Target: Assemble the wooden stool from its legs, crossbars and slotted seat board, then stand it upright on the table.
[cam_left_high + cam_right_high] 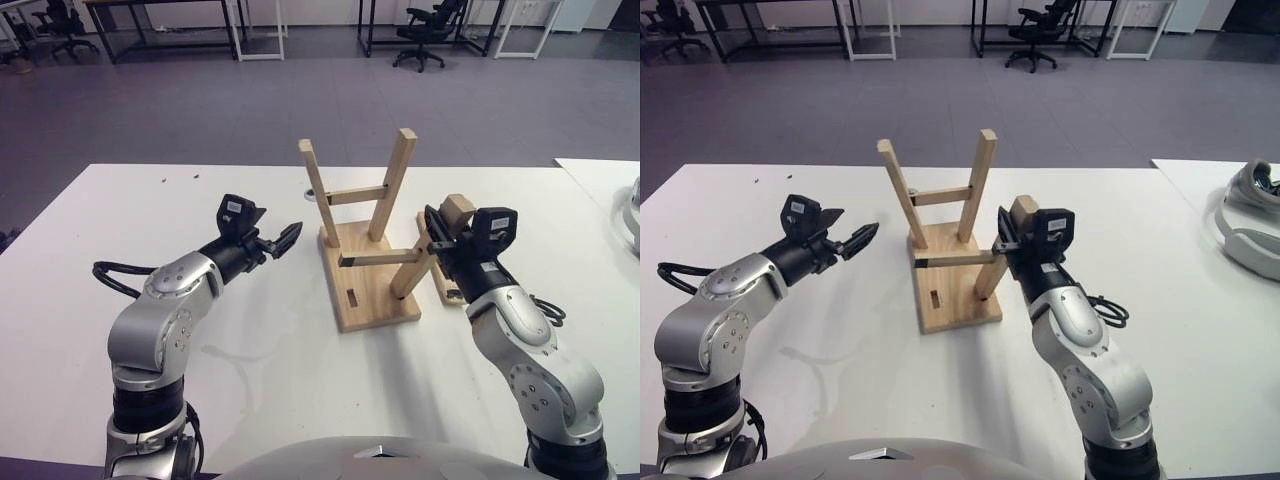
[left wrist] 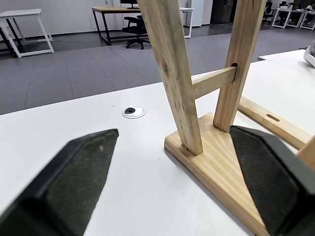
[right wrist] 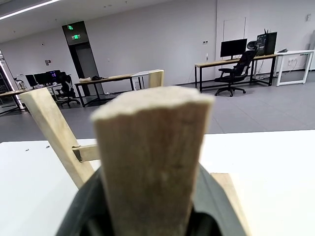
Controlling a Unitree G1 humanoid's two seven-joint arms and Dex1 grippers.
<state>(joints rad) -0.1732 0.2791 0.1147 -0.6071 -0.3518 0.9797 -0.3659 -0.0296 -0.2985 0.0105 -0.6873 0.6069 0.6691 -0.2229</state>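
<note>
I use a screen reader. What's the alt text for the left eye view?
Half-built stool upside down on a white table. Right gripper is shut on its third leg; open left gripper hovers left of the stool.

Beyond my white surface point(image 1: 90, 260): grey floor point(image 1: 200, 110), black office chair point(image 1: 425, 35), dark-framed desks point(image 3: 216, 62), white-legged table point(image 3: 298, 52), pale wall point(image 3: 162, 39), ceiling light strip point(image 3: 29, 8).

Pale honey wood with fine straight grain across the seat board point(image 1: 378, 305), dark inside its slot point(image 1: 352, 297). Same light tan on the upright legs point(image 1: 392, 185), the crossbars point(image 1: 355, 196) and the leg point(image 1: 410, 278) in the right gripper point(image 1: 436, 240). Matte black on that gripper and on the left gripper point(image 1: 276, 228). Plain white table point(image 1: 120, 220); dull grey floor point(image 1: 200, 100).
</note>
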